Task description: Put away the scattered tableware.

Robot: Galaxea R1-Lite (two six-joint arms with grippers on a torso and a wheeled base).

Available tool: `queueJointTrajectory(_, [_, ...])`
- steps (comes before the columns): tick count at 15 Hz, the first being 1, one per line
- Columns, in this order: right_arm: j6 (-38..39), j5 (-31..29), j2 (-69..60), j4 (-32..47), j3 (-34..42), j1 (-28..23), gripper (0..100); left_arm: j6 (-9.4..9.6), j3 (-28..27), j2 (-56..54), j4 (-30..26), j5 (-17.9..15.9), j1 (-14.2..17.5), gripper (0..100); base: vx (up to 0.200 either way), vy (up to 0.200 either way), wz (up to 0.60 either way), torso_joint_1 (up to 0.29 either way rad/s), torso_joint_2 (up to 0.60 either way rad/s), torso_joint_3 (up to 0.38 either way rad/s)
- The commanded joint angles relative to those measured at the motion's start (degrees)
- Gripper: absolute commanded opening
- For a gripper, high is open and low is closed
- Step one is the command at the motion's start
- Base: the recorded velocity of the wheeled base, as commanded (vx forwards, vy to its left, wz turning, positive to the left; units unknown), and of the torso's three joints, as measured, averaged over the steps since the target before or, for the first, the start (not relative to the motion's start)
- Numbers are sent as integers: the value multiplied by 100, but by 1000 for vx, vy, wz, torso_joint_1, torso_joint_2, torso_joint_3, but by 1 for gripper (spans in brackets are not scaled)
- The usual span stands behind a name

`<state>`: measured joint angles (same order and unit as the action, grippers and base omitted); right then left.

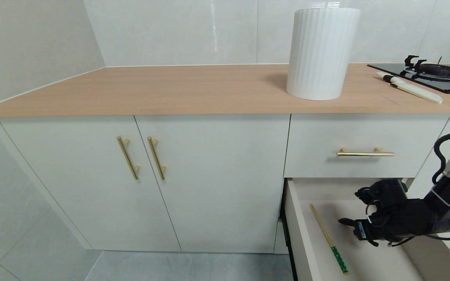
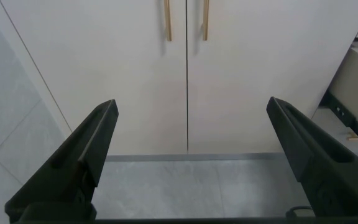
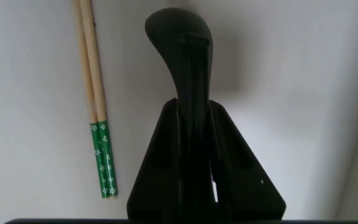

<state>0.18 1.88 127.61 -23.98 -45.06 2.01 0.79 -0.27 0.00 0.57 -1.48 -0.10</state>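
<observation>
Down at the lower right, the pulled-out drawer was cut off by the bottom edge of the head view, so I couldn't make out its front. Most of the black spoon was buried too. The right gripper was squeezed tight around its handle, and just the rounded bowl end poked out past the fingers, over the pale drawer floor. Honestly couldn't tell if it was touching the floor or sitting just above it. Beside it, lying flat inside the drawer, was a pair of wooden chopsticks with green patterned ends, side by side, near the drawer's left wall. The left gripper sat low with its fingers spread wide apart and nothing between them, facing the closed cabinet doors above the grey floor.
</observation>
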Motion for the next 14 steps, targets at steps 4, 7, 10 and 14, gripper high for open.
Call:
queueJointTrajectory(4, [-1,-38,176,-212,41,27,0,0,0,9,4,-2,1,100,0,0,0,0,0,0])
queueJointTrajectory(7, [8,-38,168,-256,58,27,0,0,0,9,4,-2,1,100,0,0,0,0,0,0])
queueJointTrajectory(10, [8,-38,168,-318,58,27,100,0,0,9,4,-2,1,100,0,0,0,0,0,0])
queueJointTrajectory(14, [34,-38,62,-318,76,27,100,9,0,9,4,-2,1,100,0,0,0,0,0,0])
